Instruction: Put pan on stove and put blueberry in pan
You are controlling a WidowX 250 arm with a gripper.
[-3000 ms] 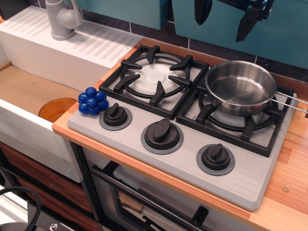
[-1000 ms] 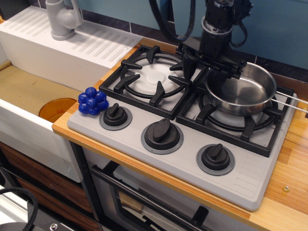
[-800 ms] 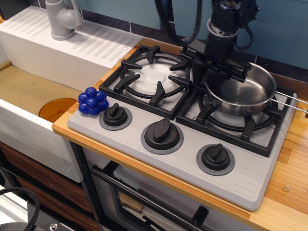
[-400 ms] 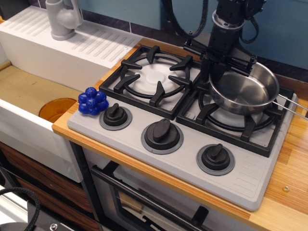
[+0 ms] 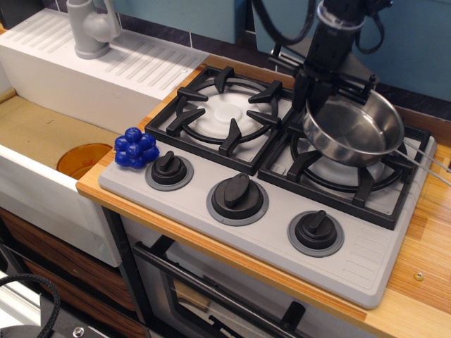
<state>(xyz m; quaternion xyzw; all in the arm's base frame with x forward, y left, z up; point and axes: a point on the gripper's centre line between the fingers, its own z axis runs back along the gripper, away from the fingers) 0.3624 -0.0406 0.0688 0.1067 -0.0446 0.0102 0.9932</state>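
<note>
The shiny steel pan [image 5: 356, 130] hangs tilted just above the right burner grate [image 5: 331, 184] of the grey stove [image 5: 276, 238], its wire handle [image 5: 427, 159] pointing right. My gripper [image 5: 311, 104] comes down from above and is shut on the pan's left rim. The pan is empty. The dark-blue blueberry cluster [image 5: 136, 148] sits on the stove's front left corner beside the left knob [image 5: 169, 169], far left of the gripper. The left burner grate [image 5: 227, 110] is bare.
A white sink [image 5: 42, 176] with an orange disc [image 5: 79, 159] lies left of the stove, with a grey faucet [image 5: 91, 28] and ribbed drainboard behind. Wooden counter [image 5: 423, 282] runs right of the stove. A teal wall stands behind. An oven door lies below.
My gripper came down to the pan's left rim, closed on it, and has lifted and tilted the pan slightly off the right burner. The blueberry has not moved.
</note>
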